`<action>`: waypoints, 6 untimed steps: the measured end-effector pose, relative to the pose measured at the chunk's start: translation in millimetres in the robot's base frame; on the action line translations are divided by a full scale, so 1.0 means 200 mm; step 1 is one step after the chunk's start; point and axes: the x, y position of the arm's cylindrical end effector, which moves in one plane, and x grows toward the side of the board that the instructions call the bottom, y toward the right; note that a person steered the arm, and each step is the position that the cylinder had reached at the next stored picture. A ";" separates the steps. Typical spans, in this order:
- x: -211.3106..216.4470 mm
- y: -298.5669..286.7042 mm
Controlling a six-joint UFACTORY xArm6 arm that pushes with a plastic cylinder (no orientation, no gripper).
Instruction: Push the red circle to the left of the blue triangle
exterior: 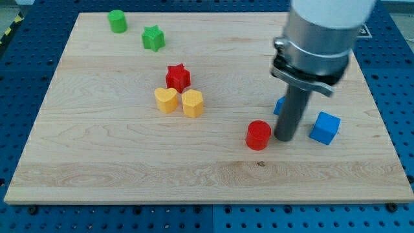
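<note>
The red circle (258, 135) lies on the wooden board right of centre. My tip (284, 138) stands just to its right, close to or touching it. The blue triangle (279, 106) is mostly hidden behind the rod; only a small blue part shows at the rod's left, above and to the right of the red circle.
A blue cube (325, 127) lies right of the rod. A red star (178, 77), a yellow heart (166, 99) and a yellow block (193, 103) cluster at the centre. A green cylinder (117, 21) and a green star (153, 38) lie at the top left.
</note>
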 end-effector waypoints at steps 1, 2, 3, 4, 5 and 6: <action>0.22 0.08; 0.20 -0.19; -0.07 -0.37; -0.26 -0.41; -0.27 -0.41; -0.27 -0.36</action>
